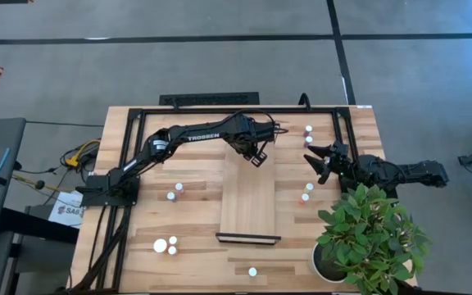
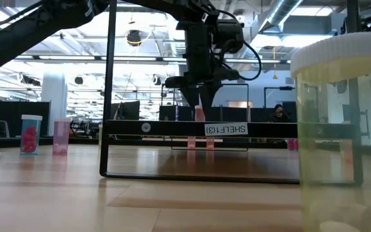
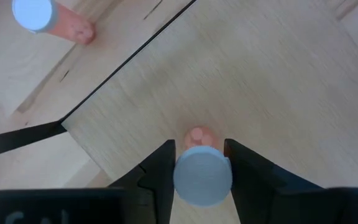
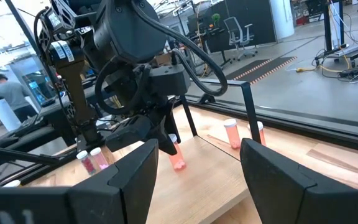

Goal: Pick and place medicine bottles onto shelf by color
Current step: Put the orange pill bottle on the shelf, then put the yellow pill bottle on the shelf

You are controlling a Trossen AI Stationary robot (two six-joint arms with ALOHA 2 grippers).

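shelf [image 1: 248,209]: bare but for one reddish bottle [image 3: 202,174] clamped in left pincer [image 1: 258,156] at its 12 o'clock end; right pincer [image 1: 322,160] wide, idle; remaining bottles unsorted on tabletop [image 1: 195,246].

1. We were in a large open-plan office that doubled as a robotics lab.
2. Overhead we saw exposed ducts [image 2: 288,16] and strip lights.
3. Monitors [image 2: 124,111] stood in rows on the desks, and an office chair [image 4: 236,30] stood on the grey floor [image 1: 220,65].
4. Cables [image 4: 347,68] trailed across that floor.
5. A person [image 4: 8,93] was seated beyond the table [image 1: 187,221].
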